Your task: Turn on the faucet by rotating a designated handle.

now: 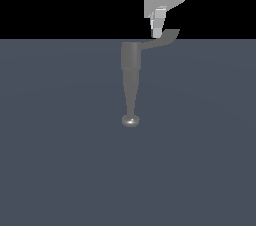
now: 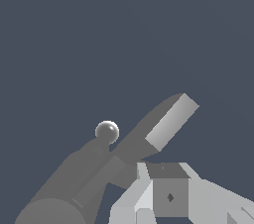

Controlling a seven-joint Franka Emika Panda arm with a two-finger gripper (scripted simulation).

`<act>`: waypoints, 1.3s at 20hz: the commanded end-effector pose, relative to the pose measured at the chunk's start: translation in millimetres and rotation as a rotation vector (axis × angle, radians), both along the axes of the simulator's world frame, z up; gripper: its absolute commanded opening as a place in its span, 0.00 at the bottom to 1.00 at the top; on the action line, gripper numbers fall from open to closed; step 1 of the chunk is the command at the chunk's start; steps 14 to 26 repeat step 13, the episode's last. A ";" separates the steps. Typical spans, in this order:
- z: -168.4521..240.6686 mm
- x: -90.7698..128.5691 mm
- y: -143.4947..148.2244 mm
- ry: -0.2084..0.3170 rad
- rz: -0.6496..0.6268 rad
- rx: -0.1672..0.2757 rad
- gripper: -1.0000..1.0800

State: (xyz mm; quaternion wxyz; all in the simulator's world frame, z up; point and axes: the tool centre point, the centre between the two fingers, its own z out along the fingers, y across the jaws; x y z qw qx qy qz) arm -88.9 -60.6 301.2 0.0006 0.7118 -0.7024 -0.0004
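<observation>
1. Gripper (image 1: 157,32): hangs over the far edge of the floor (image 1: 60,160), fingertip at the handle's near side; whether the jaws are parted cannot be told.
2. Faucet (image 1: 131,65): cylindrical body left of the gripper, spout running toward the camera to a rounded knob (image 1: 130,120).
3. Handle (image 1: 164,39): long axis extends rightward from the body, upturned tip just right of the fingertip; a sideways push likely rotates it.
</observation>
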 end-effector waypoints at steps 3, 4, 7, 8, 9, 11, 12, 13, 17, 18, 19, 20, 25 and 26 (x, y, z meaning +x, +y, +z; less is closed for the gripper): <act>-0.9 12.3 -22.1 -0.002 -0.019 0.000 0.00; -0.9 14.7 -25.3 -0.002 -0.020 0.000 0.00; -1.0 21.9 -34.7 -0.002 -0.024 0.000 0.00; -1.0 24.3 -37.8 -0.002 -0.025 0.000 0.00; -1.0 26.6 -40.9 -0.002 -0.026 0.000 0.00; -1.1 31.3 -47.0 -0.002 -0.029 0.000 0.00; -1.1 33.6 -50.0 -0.002 -0.030 0.000 0.00; -1.1 33.6 -50.0 -0.002 -0.030 0.000 0.00; -1.1 33.6 -50.0 -0.002 -0.030 0.000 0.00; -1.1 33.6 -50.0 -0.002 -0.030 0.000 0.00; -1.1 33.6 -50.0 -0.002 -0.030 0.000 0.00; -1.1 33.6 -50.0 -0.002 -0.030 0.000 0.00; -1.1 33.6 -50.0 -0.002 -0.030 0.000 0.00; -1.1 33.6 -50.0 -0.002 -0.030 0.000 0.00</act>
